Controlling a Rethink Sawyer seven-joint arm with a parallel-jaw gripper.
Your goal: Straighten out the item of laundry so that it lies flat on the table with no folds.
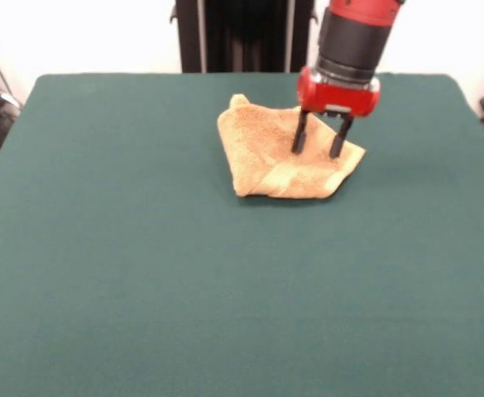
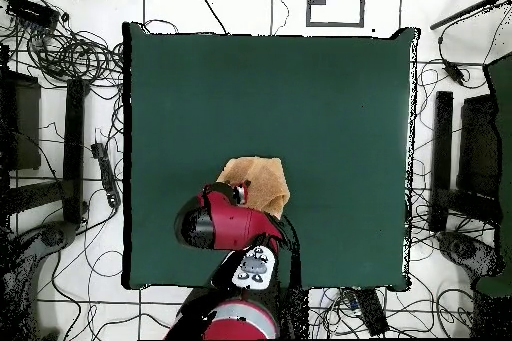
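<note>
So the towel (image 1: pixel 279 157) sits crumpled toward the far middle of the green surface (image 1: pixel 142 273), folded flap along its near edge. My gripper (image 1: pixel 318 145) hovers over its right part, 2 fingers (image 1: pixel 299 136) spread, holding nothing. I'd pinch 1 layer only, then drag outward slowly.

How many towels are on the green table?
1. The towel lies crumpled near the table's far side, by the robot, with the open claw over it. Nothing appears hidden.
</note>
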